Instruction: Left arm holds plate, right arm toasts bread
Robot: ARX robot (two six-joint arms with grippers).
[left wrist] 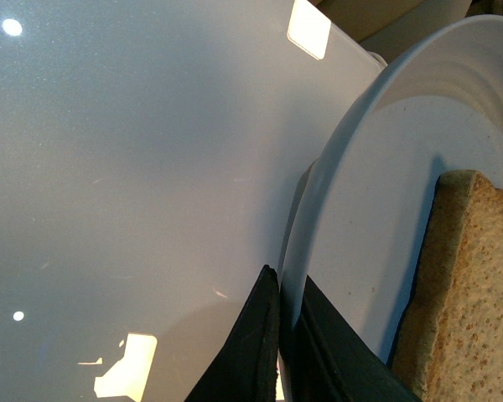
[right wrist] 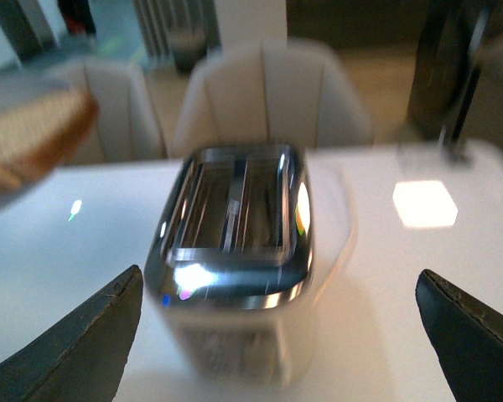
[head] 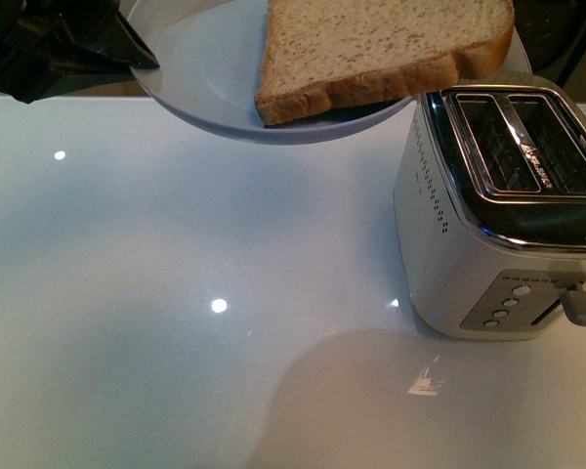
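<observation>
The pale blue-grey plate point(head: 200, 73) is held above the table at the top of the front view, with the bread point(head: 381, 44) lying on it. My left gripper point(head: 146, 61) is shut on the plate's left rim; in the left wrist view its black jaws pinch the plate point(left wrist: 377, 193) rim beside the bread point(left wrist: 469, 293), the left gripper point(left wrist: 287, 289) at the rim's edge. A silver two-slot toaster point(head: 508, 195) stands at the right, just under the plate's edge. My right gripper point(right wrist: 278, 289) is open, hanging over the blurred toaster point(right wrist: 235, 251), its slots empty.
The glossy white table point(head: 176, 322) spreads in front and to the left of the toaster. The toaster's lever point(head: 583, 305) and buttons face the near right. Pale chairs point(right wrist: 268, 92) stand beyond the table's far edge in the right wrist view.
</observation>
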